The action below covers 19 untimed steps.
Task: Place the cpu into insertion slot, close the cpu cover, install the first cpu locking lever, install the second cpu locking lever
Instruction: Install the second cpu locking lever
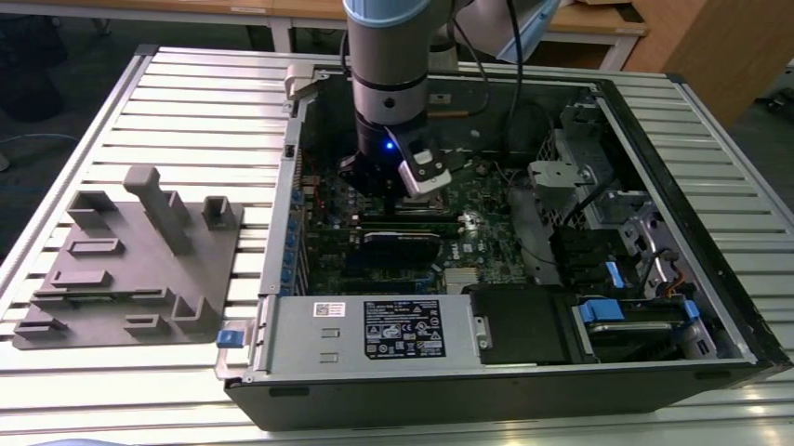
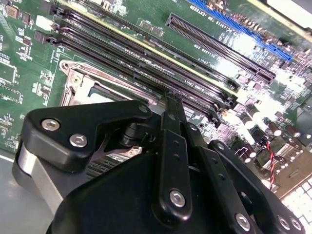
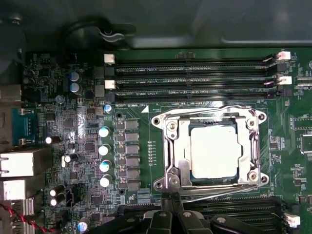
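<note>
The small flat square cpu [image 3: 213, 152] with its dull silver-tan metal top lies seated in the square black insertion slot [image 3: 190, 127] on the green circuit board [image 3: 87, 146]. The thin silvery metal cpu cover [image 3: 171, 146], a frame with a cut-out middle, lies flat around the chip, its bright stamped edges and corner screws catching glare. A thin wire lever [image 3: 214, 197] runs along the frame's edge nearest the end effector. White print on the board beside the long black memory slots [image 3: 195, 73] is too fine to make out.

The black jointed end effector [image 3: 170, 214] is cut off by the picture's edge in the first wrist view; in the second wrist view its fingertips [image 2: 171, 105] appear pressed together, holding nothing, just above the socket frame.

In the exterior view, the arm [image 1: 390, 84] reaches into the open black computer case [image 1: 694, 279], which rests on a ribbed pale metal desk [image 1: 186, 102] beside a grey moulded fixture [image 1: 130, 260]. A white label [image 1: 403, 328] sits on the grey plate.
</note>
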Available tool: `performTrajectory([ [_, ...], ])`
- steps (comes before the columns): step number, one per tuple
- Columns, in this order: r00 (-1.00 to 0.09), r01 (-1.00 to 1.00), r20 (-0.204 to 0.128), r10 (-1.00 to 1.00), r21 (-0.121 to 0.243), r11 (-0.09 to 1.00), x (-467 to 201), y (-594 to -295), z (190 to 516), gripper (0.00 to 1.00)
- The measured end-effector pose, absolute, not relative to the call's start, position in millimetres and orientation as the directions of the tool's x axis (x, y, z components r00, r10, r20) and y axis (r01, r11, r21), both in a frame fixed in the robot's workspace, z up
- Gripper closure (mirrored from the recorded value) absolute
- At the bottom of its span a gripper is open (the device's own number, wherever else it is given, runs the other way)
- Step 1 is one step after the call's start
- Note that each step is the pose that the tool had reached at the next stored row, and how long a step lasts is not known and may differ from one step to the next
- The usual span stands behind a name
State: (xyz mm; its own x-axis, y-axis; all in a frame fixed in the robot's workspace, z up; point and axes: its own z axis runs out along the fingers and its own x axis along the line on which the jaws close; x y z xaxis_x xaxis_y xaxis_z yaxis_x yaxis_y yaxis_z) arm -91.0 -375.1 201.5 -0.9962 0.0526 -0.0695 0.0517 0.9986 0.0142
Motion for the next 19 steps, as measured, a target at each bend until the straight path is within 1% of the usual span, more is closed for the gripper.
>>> performTrajectory([
  [4, -0.996, 0.052, -0.069, 0.054, 0.029, 0.998, -91.2, -375.1, 200.2, 0.89],
  [9, -0.996, 0.052, -0.068, 0.054, 0.034, 0.998, -91.2, -375.2, 199.9, 0.89],
  [17, -0.996, 0.052, -0.067, 0.057, 0.078, 0.996, -92.0, -374.7, 197.2, 0.89],
  [19, -0.996, 0.052, -0.067, 0.057, 0.078, 0.996, -92.1, -375.0, 197.4, 0.89],
])
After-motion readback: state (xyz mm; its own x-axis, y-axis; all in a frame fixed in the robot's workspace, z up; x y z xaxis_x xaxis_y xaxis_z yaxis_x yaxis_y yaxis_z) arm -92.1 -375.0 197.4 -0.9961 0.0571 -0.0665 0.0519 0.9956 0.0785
